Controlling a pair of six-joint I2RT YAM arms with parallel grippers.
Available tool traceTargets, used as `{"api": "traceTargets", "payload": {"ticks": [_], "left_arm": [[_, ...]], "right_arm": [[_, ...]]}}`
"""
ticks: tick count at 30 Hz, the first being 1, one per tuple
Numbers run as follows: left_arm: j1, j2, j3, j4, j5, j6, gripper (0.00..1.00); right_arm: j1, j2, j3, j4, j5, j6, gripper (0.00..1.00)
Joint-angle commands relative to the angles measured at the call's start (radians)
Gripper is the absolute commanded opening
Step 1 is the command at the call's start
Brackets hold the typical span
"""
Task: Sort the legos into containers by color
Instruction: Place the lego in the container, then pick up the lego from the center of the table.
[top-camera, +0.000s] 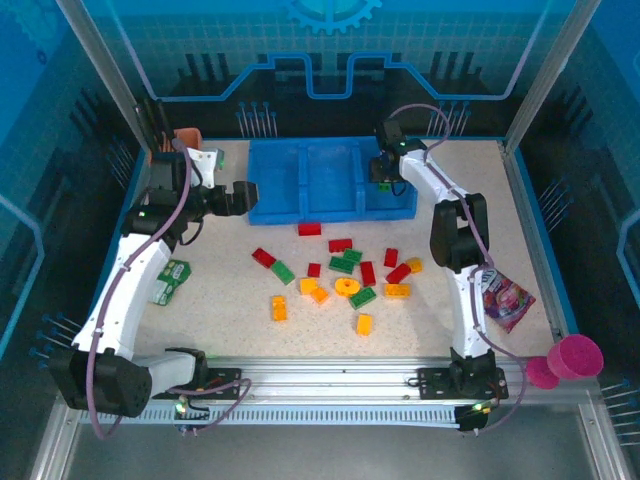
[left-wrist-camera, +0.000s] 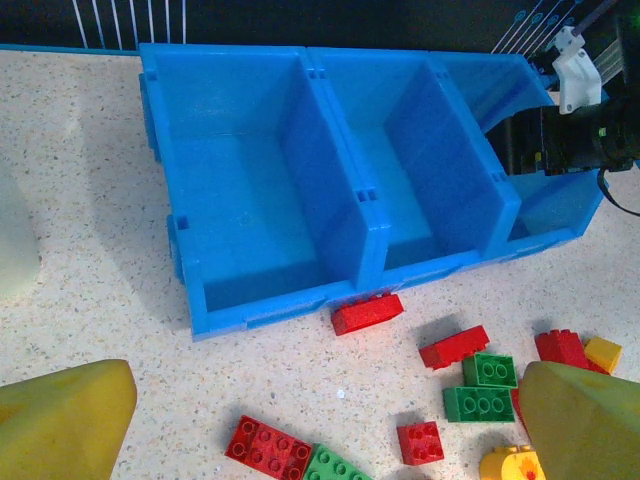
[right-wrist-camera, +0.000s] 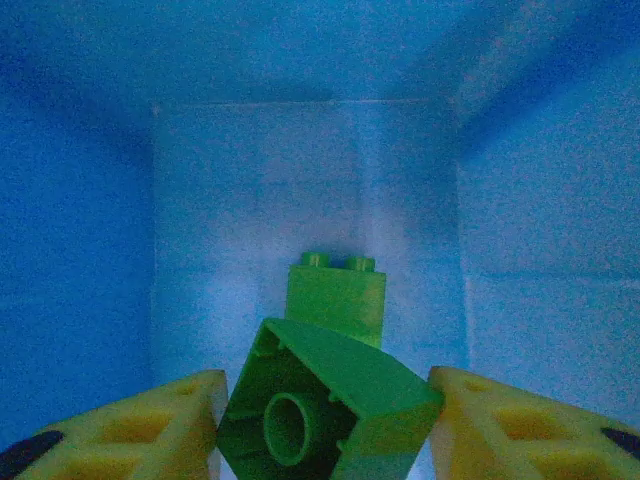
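The blue tray (top-camera: 300, 214) stands at the back with three compartments side by side; its front wall (left-wrist-camera: 260, 305) faces my left wrist camera. My right gripper (top-camera: 383, 178) reaches down into the right compartment (right-wrist-camera: 300, 180). Its fingers are parted, and a green brick (right-wrist-camera: 330, 400) sits tilted between them, hollow underside up, corners near the pads. A second green brick (right-wrist-camera: 336, 298) rests on that compartment's floor behind it. My left gripper (top-camera: 245, 195) hovers open and empty left of the tray. Red, green and yellow legos (top-camera: 347, 287) lie scattered in front; one red brick (left-wrist-camera: 367, 312) touches the tray.
A green packet (top-camera: 172, 281) lies by the left arm and a purple packet (top-camera: 508, 298) by the right arm. A pink cup (top-camera: 575, 357) sits at the near right corner. An orange-rimmed cup (top-camera: 183, 137) stands at the back left.
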Motion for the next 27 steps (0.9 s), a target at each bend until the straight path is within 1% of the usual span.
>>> {"api": "traceTargets", "payload": {"ticks": [1,7,13,17,21,24,27], "left_arm": [[0.006,-0.003,-0.007,0.005,0.034,0.003,1.0],[0.006,-0.026,-0.01,0.008,0.04,0.003,0.99],[0.006,-0.041,-0.013,0.017,0.052,-0.005,1.0],[0.004,-0.054,-0.013,0.019,0.06,-0.008,0.99],[0.004,-0.064,-0.018,0.022,0.063,-0.009,1.0],[0.004,-0.064,-0.019,0.021,0.063,-0.009,0.99],[0.004,-0.066,-0.019,0.022,0.065,-0.01,0.99]], "right_arm": [[0.012,-0.095,-0.071,-0.01,-0.014,0.016,0.63],[0.058,-0.266,-0.243,0.013,-0.006,0.035,0.67],[0.111,-0.52,-0.52,-0.001,0.022,0.108,0.68],[0.139,-0.653,-0.683,-0.026,0.032,0.176,0.68],[0.174,-0.743,-0.817,-0.004,0.0,0.239,0.69],[0.199,-0.792,-0.908,0.033,0.001,0.28,0.74],[0.201,-0.809,-0.992,0.118,-0.034,0.301,0.74]]}}
